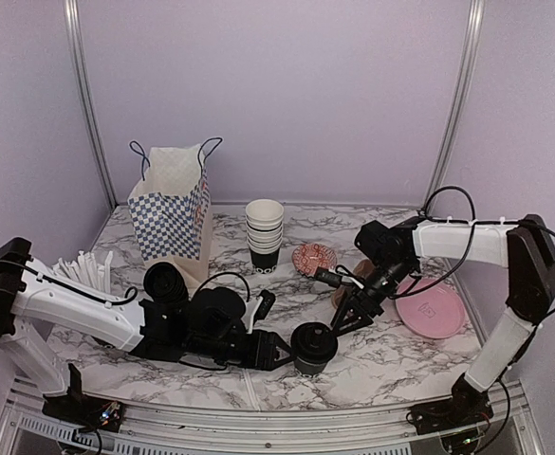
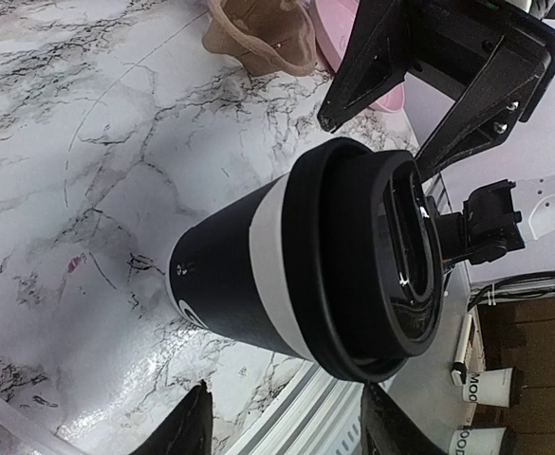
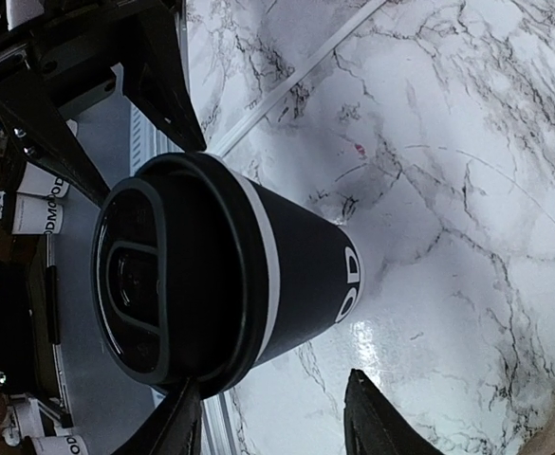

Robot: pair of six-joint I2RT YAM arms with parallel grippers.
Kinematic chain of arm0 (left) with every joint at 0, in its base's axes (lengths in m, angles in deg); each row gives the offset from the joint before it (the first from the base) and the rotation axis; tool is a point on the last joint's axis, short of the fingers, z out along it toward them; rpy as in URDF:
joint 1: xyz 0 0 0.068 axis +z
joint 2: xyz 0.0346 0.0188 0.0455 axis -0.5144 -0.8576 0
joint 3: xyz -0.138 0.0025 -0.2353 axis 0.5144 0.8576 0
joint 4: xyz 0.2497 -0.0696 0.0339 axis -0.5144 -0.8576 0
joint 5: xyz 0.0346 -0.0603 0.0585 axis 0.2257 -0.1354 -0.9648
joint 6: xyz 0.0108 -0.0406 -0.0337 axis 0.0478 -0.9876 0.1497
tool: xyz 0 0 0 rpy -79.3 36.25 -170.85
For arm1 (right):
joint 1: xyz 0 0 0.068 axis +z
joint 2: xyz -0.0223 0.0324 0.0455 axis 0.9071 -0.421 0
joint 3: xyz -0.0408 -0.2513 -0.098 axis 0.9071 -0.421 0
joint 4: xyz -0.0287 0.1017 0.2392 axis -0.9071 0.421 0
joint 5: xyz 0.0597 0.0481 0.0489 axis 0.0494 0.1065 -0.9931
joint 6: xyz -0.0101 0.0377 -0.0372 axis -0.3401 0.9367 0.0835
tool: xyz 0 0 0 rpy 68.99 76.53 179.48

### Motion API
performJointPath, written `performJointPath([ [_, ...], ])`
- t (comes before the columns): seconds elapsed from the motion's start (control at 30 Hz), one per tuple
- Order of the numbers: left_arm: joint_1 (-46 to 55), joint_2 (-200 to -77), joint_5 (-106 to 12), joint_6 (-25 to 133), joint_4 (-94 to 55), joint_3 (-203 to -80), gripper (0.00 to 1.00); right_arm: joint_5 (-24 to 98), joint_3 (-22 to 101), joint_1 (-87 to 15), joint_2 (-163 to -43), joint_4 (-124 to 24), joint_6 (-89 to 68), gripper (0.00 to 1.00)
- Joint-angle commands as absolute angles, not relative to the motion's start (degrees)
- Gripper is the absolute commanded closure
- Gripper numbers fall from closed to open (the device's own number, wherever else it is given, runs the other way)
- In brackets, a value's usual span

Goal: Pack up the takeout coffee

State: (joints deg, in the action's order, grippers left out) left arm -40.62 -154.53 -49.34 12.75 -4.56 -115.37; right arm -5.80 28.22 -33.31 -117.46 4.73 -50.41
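The takeout coffee (image 1: 313, 347) stands upright on the near surface (image 1: 400, 365), with the left gripper (image 1: 279, 353) and right gripper (image 1: 345, 318) both spread beside it, apparently readying a grasp.

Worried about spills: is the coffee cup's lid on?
On: the lid caps the rim of the cup in both wrist views.

The marble table (image 1: 391, 365) bore a checked bag (image 1: 171, 204) at back left, 1 stack of cups (image 1: 264, 235) beside it, a red dish (image 1: 314, 256), a pink plate (image 1: 431, 308) at right, white sticks (image 1: 85, 270) at left, black lids (image 1: 166, 284), and 1 lidded cup (image 1: 313, 348) near the front.
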Motion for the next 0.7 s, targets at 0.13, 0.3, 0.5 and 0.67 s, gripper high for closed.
performJointPath([
  [0.13,-39.7,-157.8,-46.6,14.1,-4.1,-118.5,0.44,-9.1,28.0,-33.5,-120.3,4.5,-51.5,0.55],
  [0.3,-39.4,-158.0,-45.4,15.0,-4.0,-119.4,0.4,-9.6,27.6,-33.5,-120.9,4.8,-52.0,0.57],
  [0.5,-37.9,-159.9,-44.3,13.1,-4.1,-118.8,0.41,-10.1,27.4,-33.4,-121.4,4.7,-52.3,0.57],
  [0.67,-34.9,-163.0,-43.6,6.7,-4.5,-115.4,0.47,-9.0,26.2,-33.5,-123.2,3.0,-50.8,0.59],
])
